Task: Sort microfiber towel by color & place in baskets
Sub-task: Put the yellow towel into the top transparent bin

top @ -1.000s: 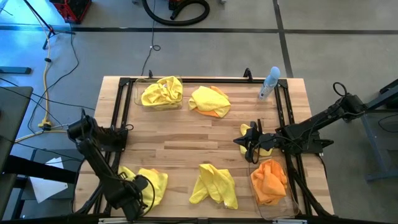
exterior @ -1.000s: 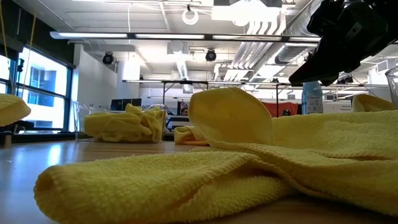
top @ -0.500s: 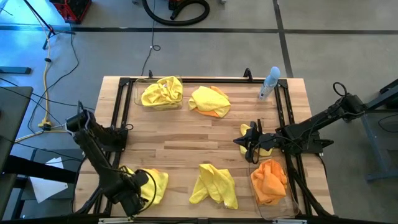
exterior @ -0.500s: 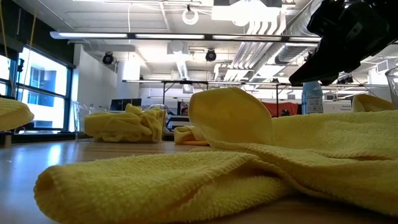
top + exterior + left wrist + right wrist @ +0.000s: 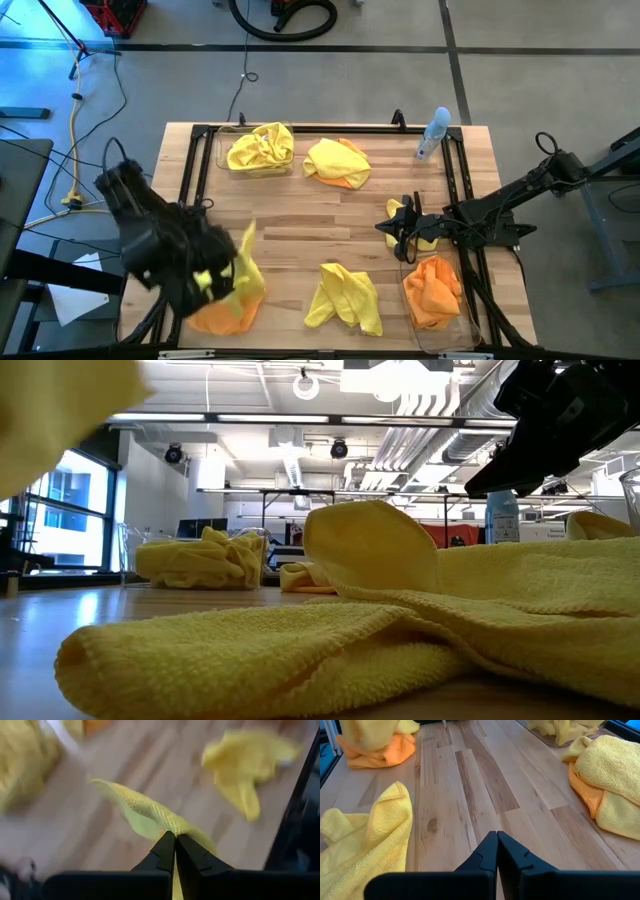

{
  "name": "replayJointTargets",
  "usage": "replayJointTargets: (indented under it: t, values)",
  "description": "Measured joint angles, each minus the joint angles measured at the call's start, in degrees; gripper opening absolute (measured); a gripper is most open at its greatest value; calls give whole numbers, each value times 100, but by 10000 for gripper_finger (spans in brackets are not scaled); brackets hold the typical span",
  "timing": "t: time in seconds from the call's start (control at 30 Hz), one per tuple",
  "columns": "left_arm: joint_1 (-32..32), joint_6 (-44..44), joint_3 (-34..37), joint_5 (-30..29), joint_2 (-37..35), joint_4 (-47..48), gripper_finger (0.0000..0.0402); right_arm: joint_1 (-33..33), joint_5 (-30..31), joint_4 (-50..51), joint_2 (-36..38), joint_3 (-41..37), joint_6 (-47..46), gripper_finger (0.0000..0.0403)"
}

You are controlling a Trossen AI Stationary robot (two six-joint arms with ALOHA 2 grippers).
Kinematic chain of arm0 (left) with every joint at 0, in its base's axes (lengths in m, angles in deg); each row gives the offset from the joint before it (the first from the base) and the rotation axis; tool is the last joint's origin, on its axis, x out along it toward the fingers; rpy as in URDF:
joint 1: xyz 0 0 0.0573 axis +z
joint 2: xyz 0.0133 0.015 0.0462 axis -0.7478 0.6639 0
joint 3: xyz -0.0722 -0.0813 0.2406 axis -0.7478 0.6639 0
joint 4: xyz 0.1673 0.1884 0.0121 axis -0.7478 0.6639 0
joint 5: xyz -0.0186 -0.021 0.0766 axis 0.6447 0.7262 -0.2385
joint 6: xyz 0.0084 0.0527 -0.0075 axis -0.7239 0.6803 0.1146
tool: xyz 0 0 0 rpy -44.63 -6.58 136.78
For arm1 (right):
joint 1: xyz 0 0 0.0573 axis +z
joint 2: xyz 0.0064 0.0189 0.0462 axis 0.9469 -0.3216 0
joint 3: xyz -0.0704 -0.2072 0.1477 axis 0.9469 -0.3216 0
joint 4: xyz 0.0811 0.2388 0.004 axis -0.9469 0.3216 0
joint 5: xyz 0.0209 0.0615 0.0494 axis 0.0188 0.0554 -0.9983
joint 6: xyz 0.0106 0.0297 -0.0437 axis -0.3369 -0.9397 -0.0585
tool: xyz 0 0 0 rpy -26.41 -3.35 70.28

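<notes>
Yellow towel (image 5: 243,262) now lifted off the table (image 5: 330,210) by left tool (image 5: 175,839), clenched on it | orange towel (image 5: 222,315) uncovered beneath | yellow's basket (image 5: 257,150) far | right tool (image 5: 497,836) closed, idle over table.

We are seeing a bright yellow towel (image 5: 243,268) in the dark left gripper (image 5: 175,838), and a plain orange cloth (image 5: 222,315) is lying under it. The surface (image 5: 330,215) is showing pale wood in long strips, with a black frame (image 5: 455,170) around it. One clear basket (image 5: 222,150) is holding yellow cloths (image 5: 260,148), the other basket (image 5: 452,335) an orange one (image 5: 433,290). The spray bottle (image 5: 433,133) is looking pale blue. The right gripper (image 5: 497,840) is black.
</notes>
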Motion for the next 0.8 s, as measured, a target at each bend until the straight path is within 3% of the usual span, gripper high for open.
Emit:
replayJointTargets:
  t: [0.33,0.63,0.8]
  values:
    - [1645,2435,-308,-1405,-909,-20,0,0,109,0,0,0,146,0]
    - [4154,4141,-309,-1681,-1647,-182,0,1,118,0,0,0,159,0]
    - [5621,5765,-309,-1255,-1804,-1362,0,-10,121,0,2,0,288,0]
